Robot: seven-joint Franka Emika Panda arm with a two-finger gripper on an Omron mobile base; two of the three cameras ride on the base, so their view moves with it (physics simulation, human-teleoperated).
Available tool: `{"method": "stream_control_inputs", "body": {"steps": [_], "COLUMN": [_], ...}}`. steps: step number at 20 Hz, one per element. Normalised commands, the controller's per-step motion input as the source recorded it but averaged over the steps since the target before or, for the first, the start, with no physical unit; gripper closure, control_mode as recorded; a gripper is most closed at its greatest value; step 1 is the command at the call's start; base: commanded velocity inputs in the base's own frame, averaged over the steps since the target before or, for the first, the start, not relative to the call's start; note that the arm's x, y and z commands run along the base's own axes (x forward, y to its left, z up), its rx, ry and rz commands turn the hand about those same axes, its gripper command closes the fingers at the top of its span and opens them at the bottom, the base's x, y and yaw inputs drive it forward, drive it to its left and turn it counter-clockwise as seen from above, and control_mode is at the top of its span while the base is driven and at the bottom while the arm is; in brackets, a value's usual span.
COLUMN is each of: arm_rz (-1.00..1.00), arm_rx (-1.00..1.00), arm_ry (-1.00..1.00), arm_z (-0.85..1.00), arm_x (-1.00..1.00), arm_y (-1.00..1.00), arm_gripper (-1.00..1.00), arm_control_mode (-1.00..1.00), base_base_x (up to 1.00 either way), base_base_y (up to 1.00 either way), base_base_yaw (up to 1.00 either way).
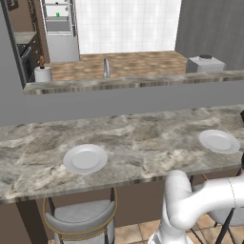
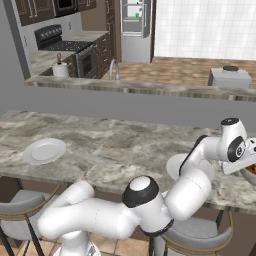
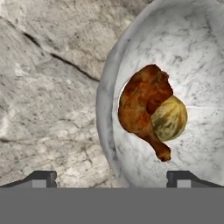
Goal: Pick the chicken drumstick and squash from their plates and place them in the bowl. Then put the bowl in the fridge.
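From the hand view I look straight down into the bowl [image 3: 109, 144], whose pale marbled rim curves across the right of the picture. The chicken drumstick [image 3: 142, 107] lies inside it, thick end up, bone end down, and the squash [image 3: 169, 118], a small yellow-green lump, rests touching its right side. My gripper [image 3: 111, 178] is spread wide and holds nothing. One fingertip sits over the bare counter [image 3: 43, 87] outside the bowl, the other over the bowl's inside, so its near wall passes between them. In my judgement both foods are in, and gripping that rim comes next. Both plates [image 1: 86, 158] sit bare.
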Motion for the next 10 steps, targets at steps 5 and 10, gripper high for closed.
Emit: {"method": "stream_control_inputs", "body": {"steps": [5,10], "arm_rz": [0.03,0.04], "arm_rx": [0.00,0.00], "arm_ry": [0.05,0.06], "arm_z": [-0.01,-0.06], "arm_x": [0.01,0.00], "arm_y": [-0.18,-0.14], "arm_gripper": [-1.00,-1.00], "arm_control_mode": [-1.00,-1.00], "base_base_x": [0.00,0.00], "base_base_y": [0.00,0.00], "base_base_yaw": [0.00,0.00]}}
